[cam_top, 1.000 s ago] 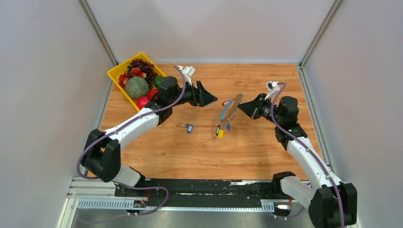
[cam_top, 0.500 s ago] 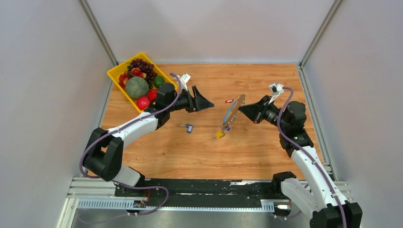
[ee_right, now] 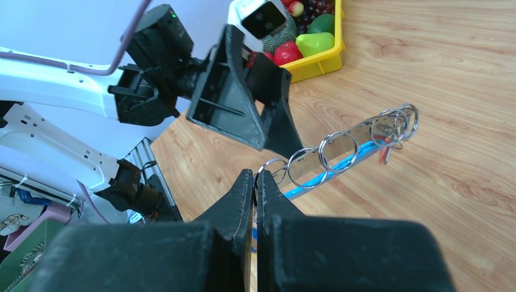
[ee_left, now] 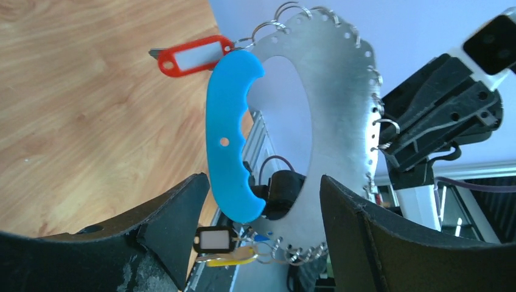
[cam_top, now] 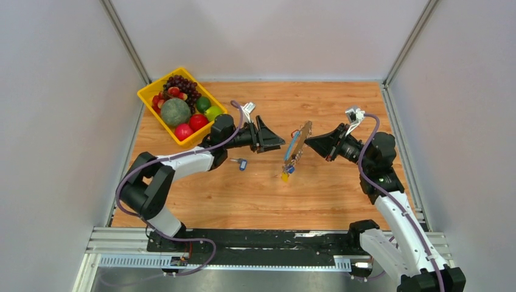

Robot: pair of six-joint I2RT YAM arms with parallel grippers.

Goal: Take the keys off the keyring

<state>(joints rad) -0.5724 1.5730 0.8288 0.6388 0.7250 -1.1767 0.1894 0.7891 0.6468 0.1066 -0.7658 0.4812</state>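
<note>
Plain pale-grey walls [cam_top: 274, 36] enclose a wooden table [cam_top: 243, 194] on three sides, an aluminium rail [cam_top: 122, 246] along its near edge.

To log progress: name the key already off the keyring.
The blue-headed key lying alone on the table; the red key, black key and yellow key hang from the keyring.

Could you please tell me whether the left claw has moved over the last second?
Yes: the left claw has shifted right, away from the yellow bin, towards the keyring.
</note>
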